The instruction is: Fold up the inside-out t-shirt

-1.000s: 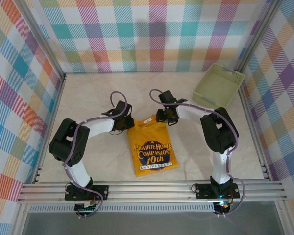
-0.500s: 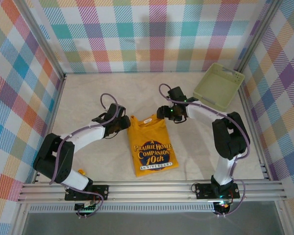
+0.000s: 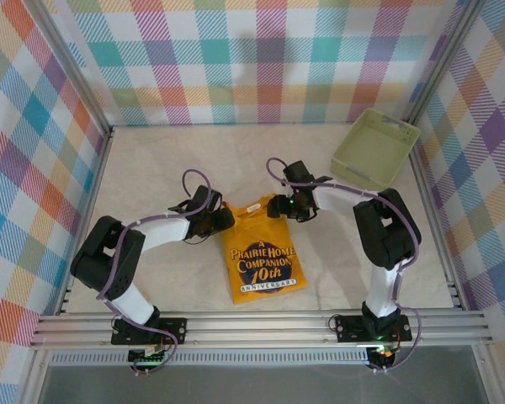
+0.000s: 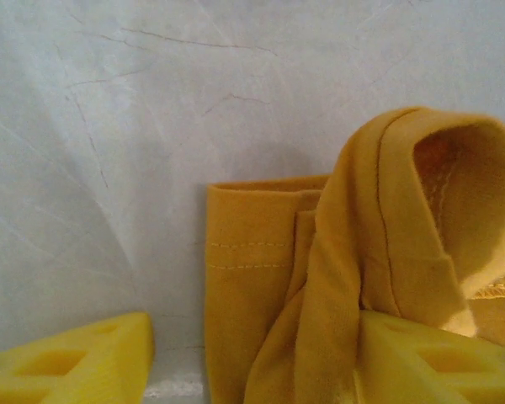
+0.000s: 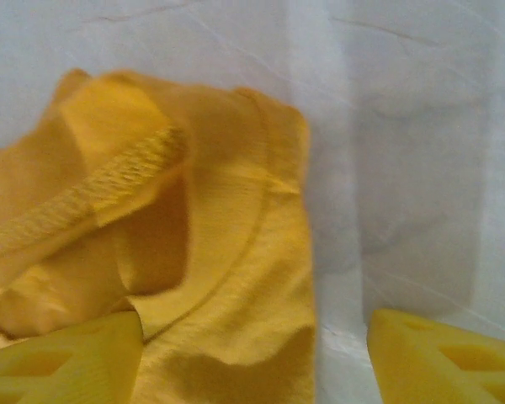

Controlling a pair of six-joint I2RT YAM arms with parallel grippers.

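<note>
both claws gaping at the shirt's far corners

the t-shirt (image 3: pixel 259 257) is lying folded on the table (image 3: pixel 151 168), print facing up, between the two arms. the left gripper (image 3: pixel 223 220) is sitting at its far left corner, jaws standing wide apart, with bunched cloth lying between them and perhaps draping over one. the right gripper (image 3: pixel 279 204) is sitting at the far right corner, jaws likewise spread, with the shoulder cloth lying loose between them.
</note>
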